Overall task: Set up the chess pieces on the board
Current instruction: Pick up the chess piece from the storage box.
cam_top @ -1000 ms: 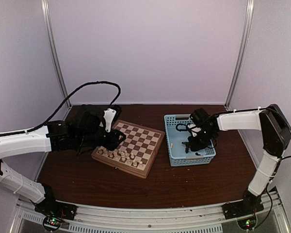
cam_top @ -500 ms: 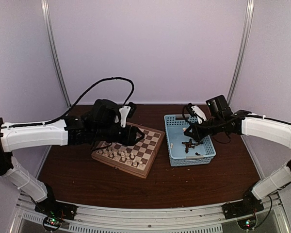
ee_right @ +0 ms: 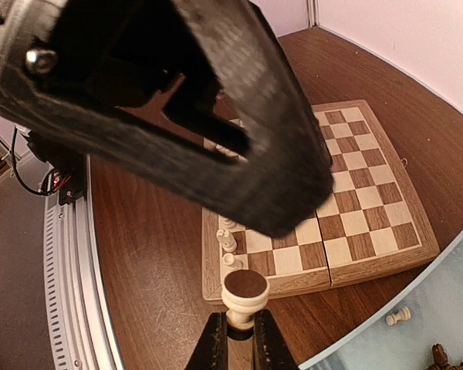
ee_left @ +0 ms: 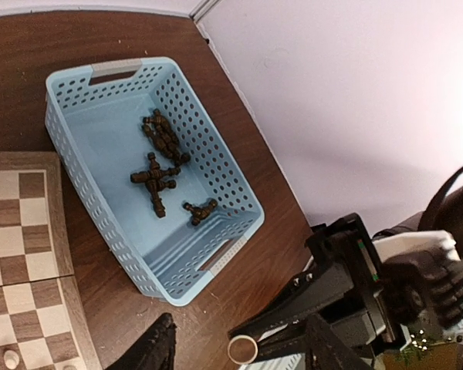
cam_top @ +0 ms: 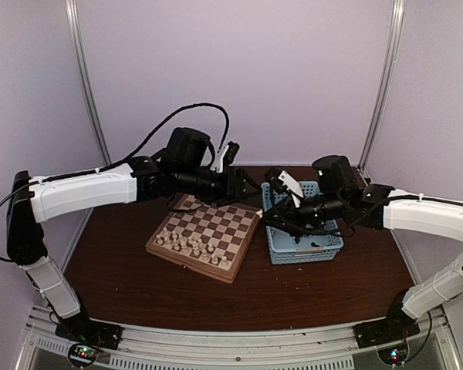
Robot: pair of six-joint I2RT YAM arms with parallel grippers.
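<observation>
My right gripper [ee_right: 241, 327] is shut on a cream-white chess piece [ee_right: 245, 291], its brown felt base towards the camera, in the air between the board [cam_top: 231, 223] and the basket. My left gripper [cam_top: 247, 187] is open and close in front of the right gripper [cam_top: 274, 220]. In the left wrist view the piece [ee_left: 243, 349] shows between my left fingers [ee_left: 153, 348], apart from them. The left gripper [ee_right: 216, 116] fills the top of the right wrist view. Several cream pieces [cam_top: 189, 247] stand on the board's near rows. Dark brown pieces [ee_left: 158, 181] lie in the basket.
A light-blue perforated basket [cam_top: 309, 257] stands right of the board; it also shows in the left wrist view [ee_left: 204, 158]. One cream piece [ee_right: 401, 314] lies in it. White walls with metal posts close the back and sides.
The left gripper swung right from over the board to the gap by the basket. The right gripper rose out of the basket and moved left with the cream piece.
</observation>
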